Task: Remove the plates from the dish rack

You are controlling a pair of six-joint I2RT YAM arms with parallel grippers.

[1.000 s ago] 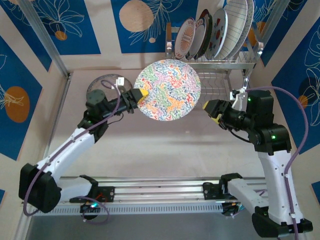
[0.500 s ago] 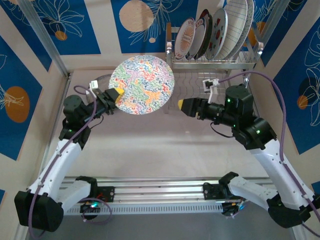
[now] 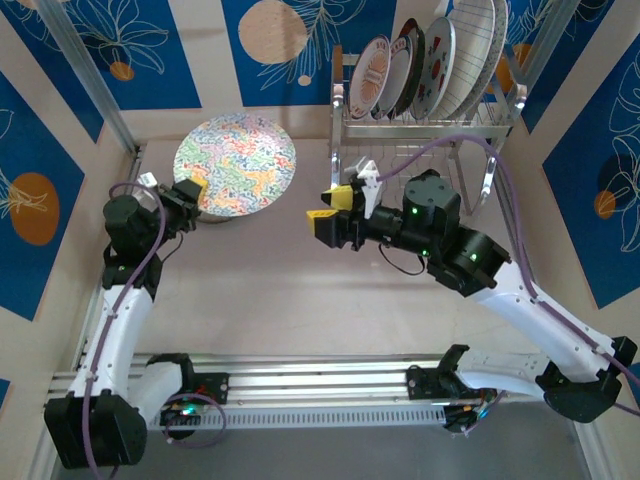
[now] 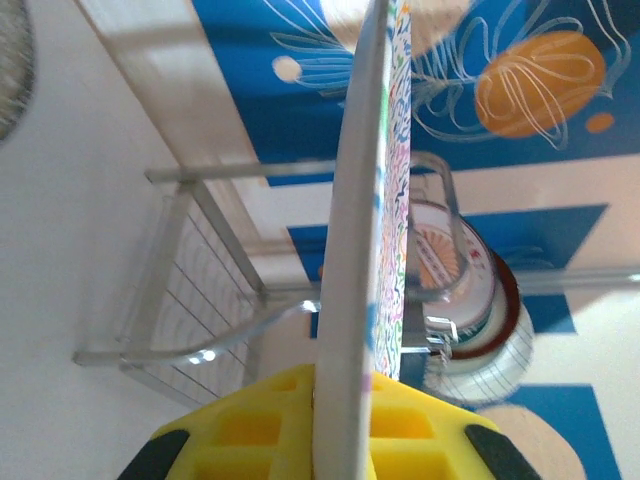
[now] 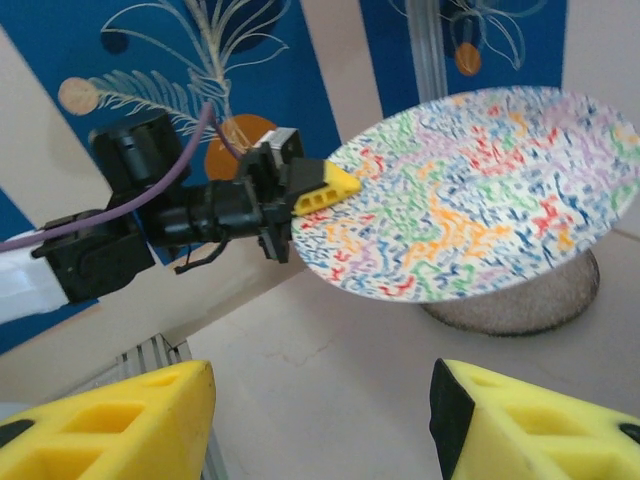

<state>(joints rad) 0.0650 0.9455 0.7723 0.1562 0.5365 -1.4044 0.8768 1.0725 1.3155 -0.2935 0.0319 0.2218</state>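
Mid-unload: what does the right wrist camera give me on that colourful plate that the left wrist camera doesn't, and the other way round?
Right wrist view: the multicoloured plate face-on, tilted just above a speckled grey plate resting on the table, with the right gripper open and empty in the foreground. Left wrist view: the plate edge-on, clamped between yellow fingers, and behind it the dish rack holding several upright plates. Both: the left gripper gripping that plate's rim.

- You have the dish rack (image 3: 430, 128) in the table's (image 3: 280, 300) far right corner, plates (image 3: 440, 55) in its upper tier.
- Far left corner: a raised plate (image 3: 235, 165) hangs over a flat plate (image 5: 520, 300).
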